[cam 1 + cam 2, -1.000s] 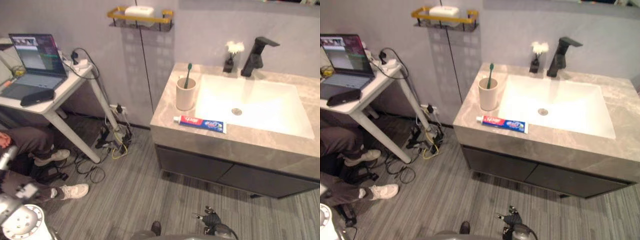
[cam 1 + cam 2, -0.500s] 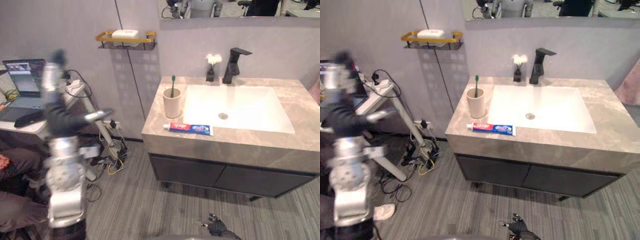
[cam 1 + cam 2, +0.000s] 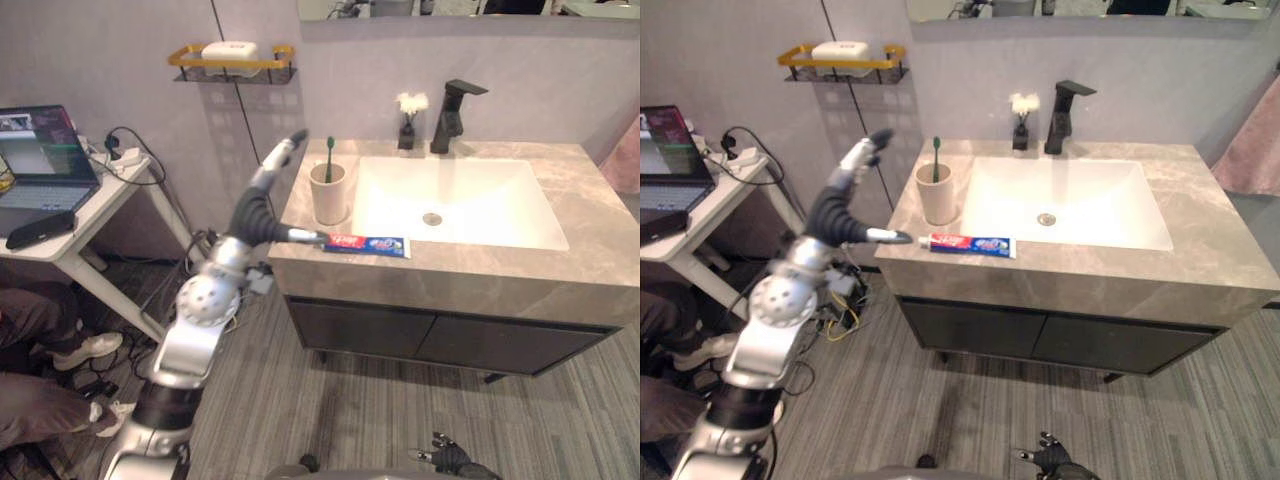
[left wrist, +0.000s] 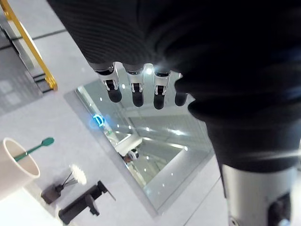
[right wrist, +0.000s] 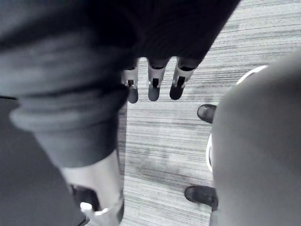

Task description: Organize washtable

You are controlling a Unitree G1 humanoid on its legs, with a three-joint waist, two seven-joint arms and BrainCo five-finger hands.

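The left robot hand [image 3: 255,212] is raised just off the left edge of the washtable surface [image 3: 585,185]. It is open, with its fingers [image 3: 280,160] straight and pointing up toward the wall, and its thumb [image 3: 305,236] stretched sideways toward the cap end of the toothpaste tube [image 3: 370,244] (whether tip and tube touch cannot be told). The tube lies flat along the front of the surface, just before the white basin [image 3: 500,215]. Behind it, by the basin's left side, the beige cup [image 3: 328,195] stands upright with a green toothbrush [image 3: 328,155] in it, close beside the raised fingers. At the back stand a black faucet [image 3: 450,112] and a small vase of white flowers [image 3: 406,115]. A gold wall shelf [image 3: 185,52] carrying a white item [image 3: 228,50] hangs up left. Further left a laptop [image 3: 40,140] sits on a low white surface [image 3: 75,245], with a person's shoes [image 3: 92,347] beneath. The right robot hand [image 3: 447,460] hangs low over the floor [image 3: 350,400], its fingers loose and holding nothing.
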